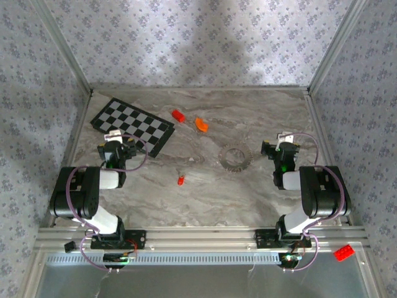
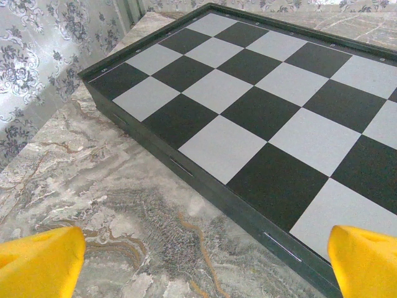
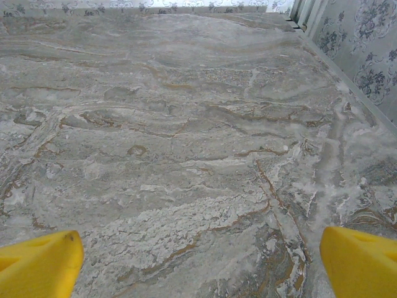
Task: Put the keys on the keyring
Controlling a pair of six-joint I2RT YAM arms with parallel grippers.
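Marbled grey surface (image 1: 205, 192). Item: keyring (image 1: 235, 157), lying flat. Item: red-headed key (image 1: 180, 180), left of keyring, well apart. Left gripper (image 1: 119, 141), far left of keyring beside checkered board (image 1: 132, 126), jaws apart. Right gripper (image 1: 282, 144), right of keyring, jaws apart.

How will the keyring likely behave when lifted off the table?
The keyring looks thin and lies flat on the table, so probably light and hard to get under. Its jagged, chain-like edge suggests it may sag rather than stay stiff.
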